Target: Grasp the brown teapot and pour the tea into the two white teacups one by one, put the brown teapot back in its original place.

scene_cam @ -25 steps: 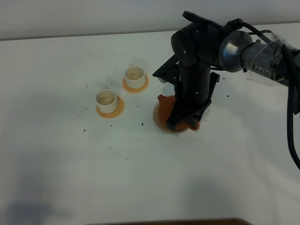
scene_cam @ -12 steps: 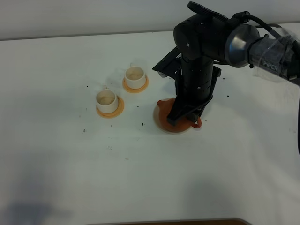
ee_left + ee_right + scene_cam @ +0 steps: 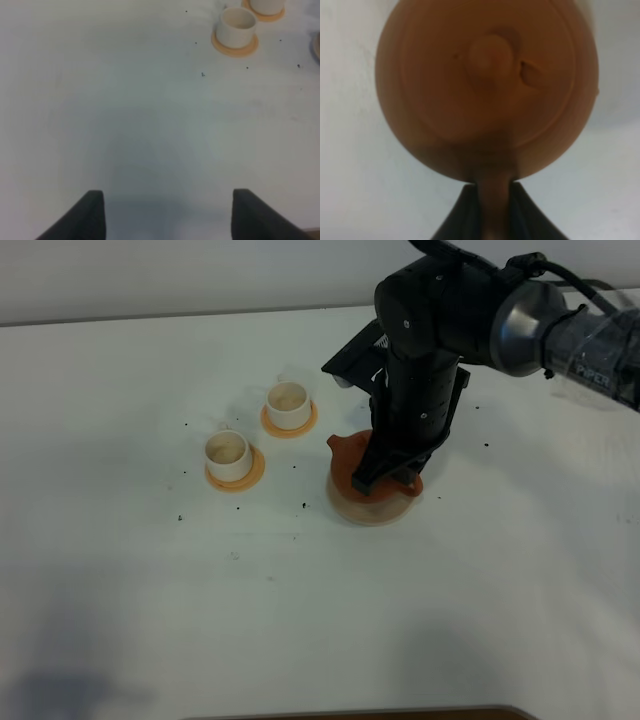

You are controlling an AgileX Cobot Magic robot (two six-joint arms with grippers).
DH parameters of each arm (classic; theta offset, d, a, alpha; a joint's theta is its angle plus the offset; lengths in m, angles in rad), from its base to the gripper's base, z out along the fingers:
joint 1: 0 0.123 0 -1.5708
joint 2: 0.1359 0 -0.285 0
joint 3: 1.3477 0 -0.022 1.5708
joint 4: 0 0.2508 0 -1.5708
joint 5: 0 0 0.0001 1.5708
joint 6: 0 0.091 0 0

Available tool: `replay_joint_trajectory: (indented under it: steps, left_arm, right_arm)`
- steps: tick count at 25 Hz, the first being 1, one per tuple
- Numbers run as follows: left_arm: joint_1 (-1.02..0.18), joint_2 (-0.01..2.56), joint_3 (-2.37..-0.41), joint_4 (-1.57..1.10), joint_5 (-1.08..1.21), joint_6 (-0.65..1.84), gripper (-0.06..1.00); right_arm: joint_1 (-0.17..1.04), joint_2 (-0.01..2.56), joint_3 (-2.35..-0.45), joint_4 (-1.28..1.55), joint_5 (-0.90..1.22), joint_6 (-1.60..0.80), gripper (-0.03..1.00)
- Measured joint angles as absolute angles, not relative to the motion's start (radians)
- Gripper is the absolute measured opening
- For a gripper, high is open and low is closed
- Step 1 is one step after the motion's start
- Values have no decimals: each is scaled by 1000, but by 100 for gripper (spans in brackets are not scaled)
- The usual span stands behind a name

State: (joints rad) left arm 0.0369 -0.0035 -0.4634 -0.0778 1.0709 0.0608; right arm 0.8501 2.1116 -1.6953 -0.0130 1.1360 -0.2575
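Our right tool [image 3: 491,202] is clamping the handle of the teapot [image 3: 485,90], which is lifted upright just above the saucer [image 3: 372,512], spout pointing toward the cups [image 3: 228,455]. Our left tool [image 3: 167,215] is hanging open, empty.

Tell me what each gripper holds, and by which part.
Right gripper grips the brown teapot by its loop handle. Left gripper is open, holding nothing.
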Motion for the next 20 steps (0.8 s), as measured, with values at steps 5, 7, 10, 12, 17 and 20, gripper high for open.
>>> replay_joint_trajectory:
  steps: [5, 7, 10, 12, 17, 20]
  left_arm:
    - [37, -4, -463, -78, 1071, 61, 57]
    - [37, -4, -463, -78, 1071, 61, 57]
    - [37, -4, -463, -78, 1071, 61, 57]
    - [37, -4, -463, -78, 1071, 61, 57]
    - [37, -4, -463, -78, 1071, 61, 57]
    - [37, -4, -463, -78, 1071, 61, 57]
  right_arm:
    - [850, 2095, -1695, -24, 1055, -259, 13]
    - [850, 2095, -1697, -40, 1013, -265, 13]
    - [850, 2095, -1724, -64, 989, -280, 13]
    - [850, 2095, -1746, -70, 973, -303, 13]
    - [850, 2095, -1755, -118, 919, -362, 13]
    - [850, 2105, -1768, -176, 899, -366, 13]
